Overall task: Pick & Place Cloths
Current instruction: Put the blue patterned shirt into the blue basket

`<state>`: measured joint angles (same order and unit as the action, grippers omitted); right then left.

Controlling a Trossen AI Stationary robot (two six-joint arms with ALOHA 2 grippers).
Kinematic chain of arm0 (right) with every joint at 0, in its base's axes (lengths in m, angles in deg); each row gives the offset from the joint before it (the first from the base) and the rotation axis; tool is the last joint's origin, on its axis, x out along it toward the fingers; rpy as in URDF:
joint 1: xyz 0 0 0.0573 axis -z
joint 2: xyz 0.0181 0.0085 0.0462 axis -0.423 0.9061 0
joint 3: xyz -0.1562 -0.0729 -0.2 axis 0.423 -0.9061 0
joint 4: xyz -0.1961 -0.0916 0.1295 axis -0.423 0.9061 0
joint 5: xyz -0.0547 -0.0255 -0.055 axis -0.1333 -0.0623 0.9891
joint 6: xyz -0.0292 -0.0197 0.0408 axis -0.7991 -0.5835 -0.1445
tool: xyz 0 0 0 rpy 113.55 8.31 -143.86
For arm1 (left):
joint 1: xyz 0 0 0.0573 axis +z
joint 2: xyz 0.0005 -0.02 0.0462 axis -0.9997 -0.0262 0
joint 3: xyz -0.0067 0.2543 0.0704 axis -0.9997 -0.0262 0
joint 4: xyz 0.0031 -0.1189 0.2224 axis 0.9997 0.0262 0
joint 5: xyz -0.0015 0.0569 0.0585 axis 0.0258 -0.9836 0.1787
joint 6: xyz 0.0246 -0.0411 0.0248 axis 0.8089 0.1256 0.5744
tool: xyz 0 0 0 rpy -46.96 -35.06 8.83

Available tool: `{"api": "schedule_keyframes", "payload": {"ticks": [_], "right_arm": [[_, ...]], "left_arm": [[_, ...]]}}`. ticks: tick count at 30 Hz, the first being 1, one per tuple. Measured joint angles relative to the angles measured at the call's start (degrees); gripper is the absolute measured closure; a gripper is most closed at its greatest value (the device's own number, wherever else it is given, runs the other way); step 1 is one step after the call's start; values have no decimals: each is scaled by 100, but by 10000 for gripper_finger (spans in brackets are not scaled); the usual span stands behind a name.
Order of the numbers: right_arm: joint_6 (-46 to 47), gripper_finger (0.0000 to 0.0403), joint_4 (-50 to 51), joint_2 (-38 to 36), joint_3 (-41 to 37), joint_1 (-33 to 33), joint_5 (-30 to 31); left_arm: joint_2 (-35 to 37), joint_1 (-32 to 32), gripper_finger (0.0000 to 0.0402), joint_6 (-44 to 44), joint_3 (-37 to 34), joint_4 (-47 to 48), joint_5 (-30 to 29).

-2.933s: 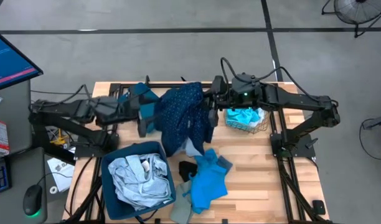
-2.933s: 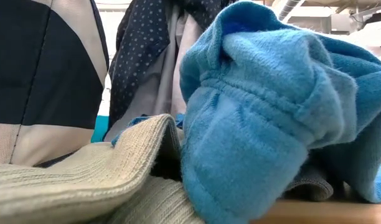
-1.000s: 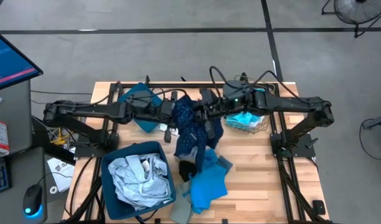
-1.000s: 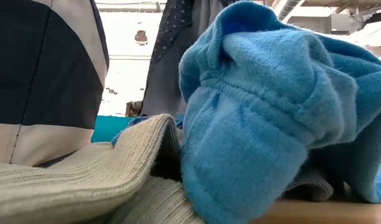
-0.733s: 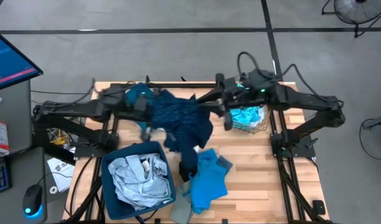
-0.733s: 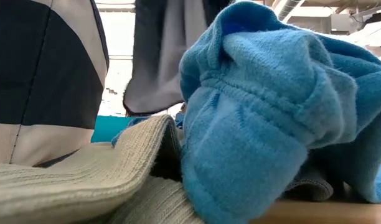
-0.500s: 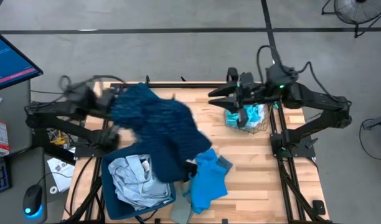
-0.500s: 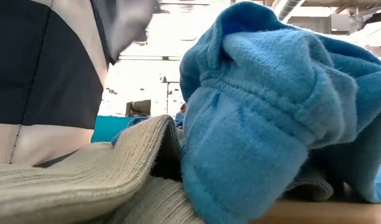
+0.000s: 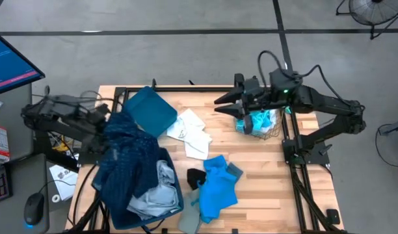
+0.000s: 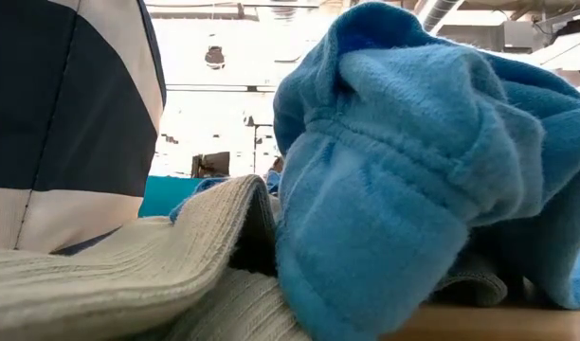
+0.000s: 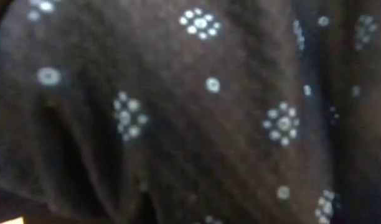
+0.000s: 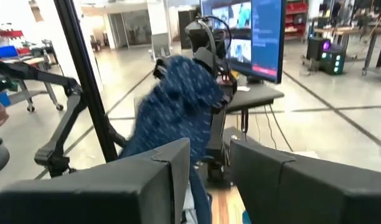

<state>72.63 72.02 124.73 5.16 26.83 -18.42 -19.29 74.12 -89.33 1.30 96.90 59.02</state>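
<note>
Hanging from the left gripper (image 9: pixel 103 116) at the table's left edge, the navy dotted cloth (image 9: pixel 126 159) drapes down over the dark-blue bin (image 9: pixel 174 198) in the high view, partly covering the pale grey-blue cloth (image 9: pixel 157 190) already inside; its fingers are buried in fabric there, so the grip is inferred from the hang. The right gripper (image 9: pixel 220 104) hovers apart near the wire-mesh basket (image 9: pixel 272 132), which holds a turquoise cloth (image 9: pixel 257 120), while the white cloth (image 9: pixel 192 132) and bright blue cloth (image 9: pixel 215 187) lie on the wooden table (image 9: pixel 264 188). The limp navy fabric spills past the bin's left rim, so letting go here could leave it sliding to the floor. In the low view, the bright blue cloth shows thick, fuzzy fleece with a gathered seam, beside a ribbed grey-green knit (image 10: pixel 129 275). The left wrist view is filled with dark woven fabric printed with tiny pale dot clusters, pressed against the lens. In the right wrist view, the right gripper's blunt dark fingers (image 12: pixel 265 171) stand parted and empty, the navy cloth bunched far off.
</note>
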Motion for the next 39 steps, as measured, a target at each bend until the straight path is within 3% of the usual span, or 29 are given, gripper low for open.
{"api": "schedule_keyframes", "payload": {"ticks": [10,17,22,26,39], "right_arm": [[247,292,463,277,4,24,-1],[301,292,836,257,4,24,-3],[257,292,912,241,7,24,-2],[235,292,969,251,7,28,-3],[128,292,1120,260,7,105,-3]], "left_arm": [[-718,-109,363,-273,-540,275,217],[-1581,-1295,363,-1222,-660,277,606],[-2109,-2245,363,-1617,-662,359,-145],[-2578,-2550,363,-1633,-662,431,-787],[-4110,-2554,352,-1572,-707,978,-773]]}}
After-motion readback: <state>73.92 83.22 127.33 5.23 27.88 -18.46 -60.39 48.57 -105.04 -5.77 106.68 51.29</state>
